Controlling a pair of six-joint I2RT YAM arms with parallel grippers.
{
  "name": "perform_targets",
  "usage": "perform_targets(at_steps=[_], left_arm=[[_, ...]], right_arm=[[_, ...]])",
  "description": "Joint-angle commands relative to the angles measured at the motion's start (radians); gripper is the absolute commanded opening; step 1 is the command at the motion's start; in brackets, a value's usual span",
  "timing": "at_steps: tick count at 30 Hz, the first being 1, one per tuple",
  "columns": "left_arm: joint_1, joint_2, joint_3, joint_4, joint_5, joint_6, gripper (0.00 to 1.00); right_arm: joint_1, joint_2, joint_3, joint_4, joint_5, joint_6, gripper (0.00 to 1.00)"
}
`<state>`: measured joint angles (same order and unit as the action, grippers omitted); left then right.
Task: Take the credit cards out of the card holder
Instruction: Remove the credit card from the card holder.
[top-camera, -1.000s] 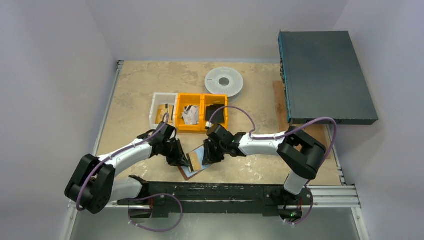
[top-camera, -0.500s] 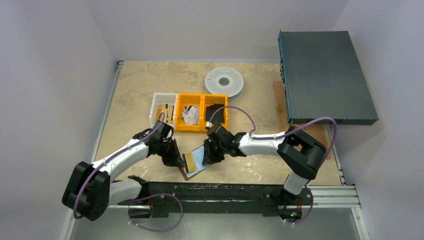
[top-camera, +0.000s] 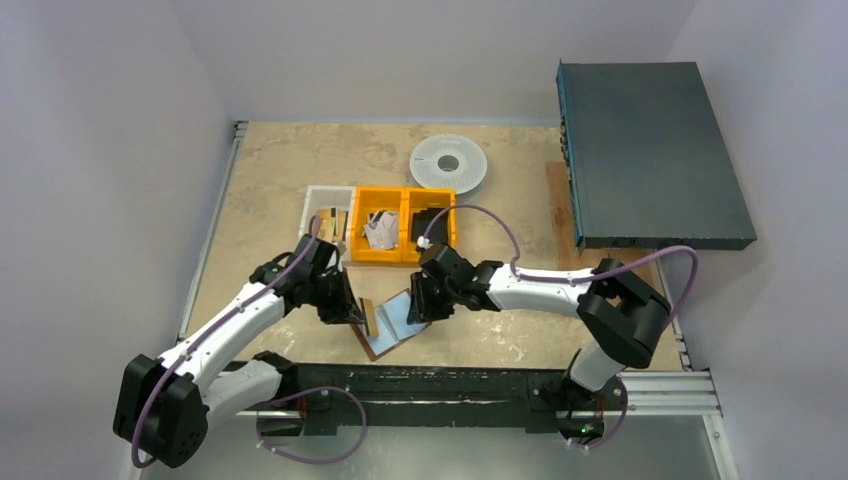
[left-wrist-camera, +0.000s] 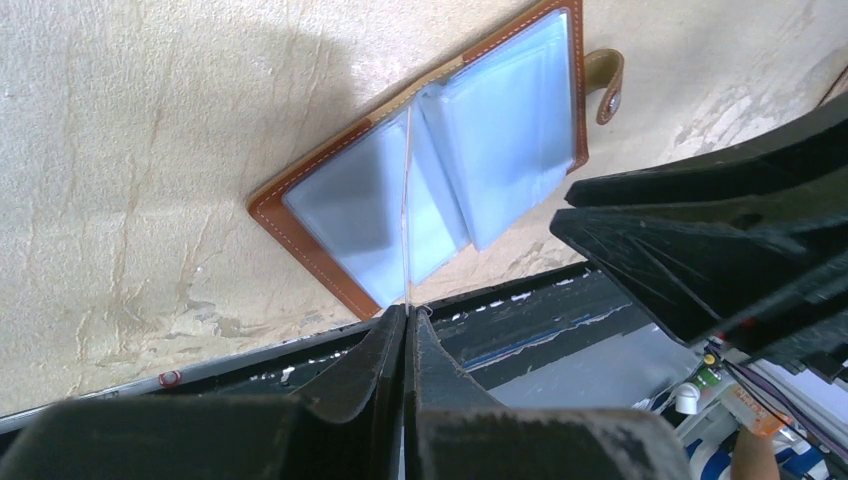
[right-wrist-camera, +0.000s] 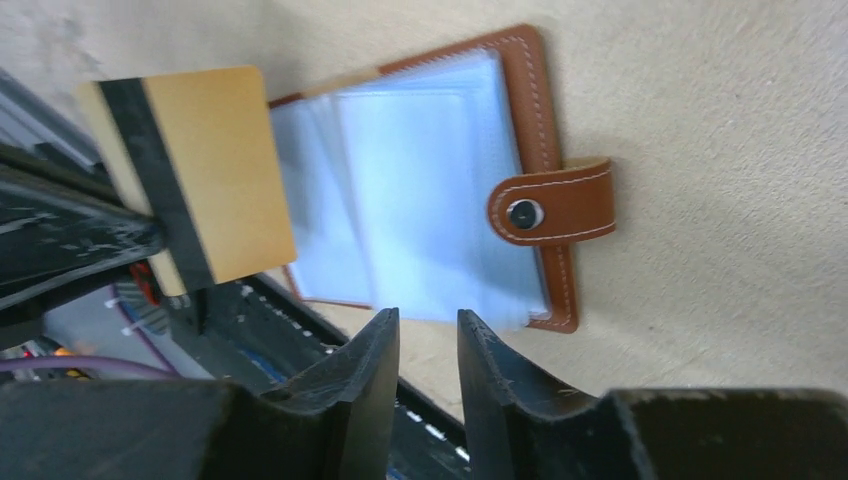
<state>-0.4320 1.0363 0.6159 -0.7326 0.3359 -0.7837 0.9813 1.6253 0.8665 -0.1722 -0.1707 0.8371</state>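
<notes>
Brown leather bifold card holder (right-wrist-camera: 440, 170) spread open and flat on the mottled beige stone-look worktop (top-camera: 270, 170), close to the near edge, between the two arms. White stitching around its rim; smooth, pale blue translucent sleeves fanned inside; rounded leather strap with a dark round snap (right-wrist-camera: 548, 207) jutting from one side.

Left hand (left-wrist-camera: 408, 312) clenched on a thin tan plastic card with a black stripe (right-wrist-camera: 215, 170): stiff, flat, round-cornered, gripped near its striped edge and held on edge above the open holder. Contact with the sleeves not discernible.

Right hand (right-wrist-camera: 425, 322) released, matte black fingers slightly parted with nothing between them, low by the holder's right edge.

Farther back, well apart from the holder: two orange plastic bins (top-camera: 400, 250) side by side, a white bin (top-camera: 311, 212) next to them, and a flat white disc-shaped spool (top-camera: 448, 162).
</notes>
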Motion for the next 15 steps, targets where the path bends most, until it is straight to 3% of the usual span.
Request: perform_targets(at_steps=[1, 9, 15], left_arm=[[0.007, -0.042, 0.056, -0.030, -0.007, 0.033, 0.00], [0.007, -0.124, 0.155, -0.076, -0.054, 0.056, 0.00], [0.007, -0.107, 0.255, -0.093, -0.122, 0.072, 0.00]], right_arm=[[-0.003, -0.102, 0.076, -0.023, 0.043, -0.018, 0.31], [-0.038, -0.254, 0.086, -0.074, 0.167, -0.028, 0.70], [-0.059, -0.274, 0.114, -0.146, 0.225, -0.049, 0.96]])
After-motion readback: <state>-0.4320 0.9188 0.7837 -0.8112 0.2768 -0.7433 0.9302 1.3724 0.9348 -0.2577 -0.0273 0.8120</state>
